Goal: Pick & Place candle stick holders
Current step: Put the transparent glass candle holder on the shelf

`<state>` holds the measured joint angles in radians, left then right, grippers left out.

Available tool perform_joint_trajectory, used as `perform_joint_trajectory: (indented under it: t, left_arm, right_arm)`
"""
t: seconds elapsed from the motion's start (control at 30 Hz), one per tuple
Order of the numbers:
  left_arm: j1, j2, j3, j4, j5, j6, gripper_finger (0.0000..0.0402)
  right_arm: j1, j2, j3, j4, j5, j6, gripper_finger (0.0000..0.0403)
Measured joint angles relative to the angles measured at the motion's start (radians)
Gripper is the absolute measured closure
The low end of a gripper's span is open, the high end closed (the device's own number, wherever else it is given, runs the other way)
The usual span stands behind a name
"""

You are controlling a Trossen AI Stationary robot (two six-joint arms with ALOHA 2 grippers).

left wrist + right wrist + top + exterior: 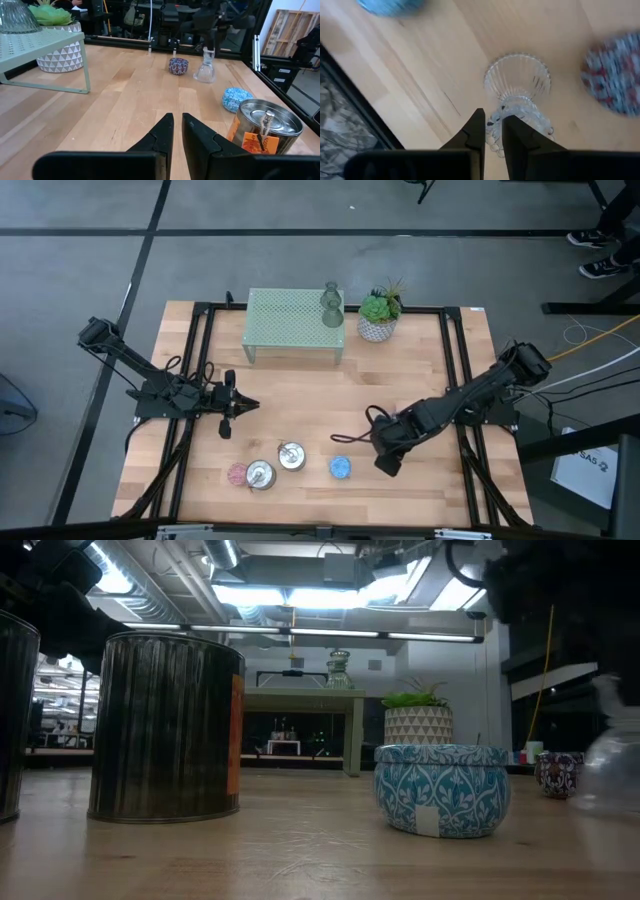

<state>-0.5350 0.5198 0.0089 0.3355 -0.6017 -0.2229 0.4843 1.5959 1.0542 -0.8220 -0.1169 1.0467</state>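
Note:
A clear glass candle stick holder (517, 82) stands at the table's near right, and it also shows in the left wrist view (204, 70). My right gripper (493, 117) is over it, pointing down, shut on its top; the gripper also shows in the high view (386, 462). A purple holder (178, 66) and a blue one (341, 468) sit beside it. Two silver holders (291, 457) (260, 475) and a pink one (237, 473) sit near the front edge. An olive-green glass holder (331, 305) stands on the mesh stand (295, 320). My left gripper (245, 406) is shut and empty, above the table's left half. My right gripper has the clear glass holder by its beaded top rim (493, 134), pinched between the two fingers. The fingers come from above, pointing down, and partly hide the top. The holder stands about upright below them, with its ribbed foot (204, 76) at the tabletop; I cannot tell whether the foot touches the table.
A green plant in a white pot (379, 315) stands right of the mesh stand at the far edge. Black rails (460, 380) run along the table's left and right sides. Bare wood lies between the stand and the holders (310, 400).

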Motion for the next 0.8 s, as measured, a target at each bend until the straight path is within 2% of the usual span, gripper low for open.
perform_joint_trajectory:
  t: [0.33,0.8]
  left_arm:
    - [0.0,0.0,0.0,0.0,0.0,0.0,0.037]
    - [0.0,0.0,0.0,0.0,0.0,0.0,0.037]
  right_arm:
    - [-0.048,0.003,-0.002,0.199,0.098,-0.251,0.0362]
    - [-0.14,0.005,-0.003,0.232,0.164,-0.453,0.0364]
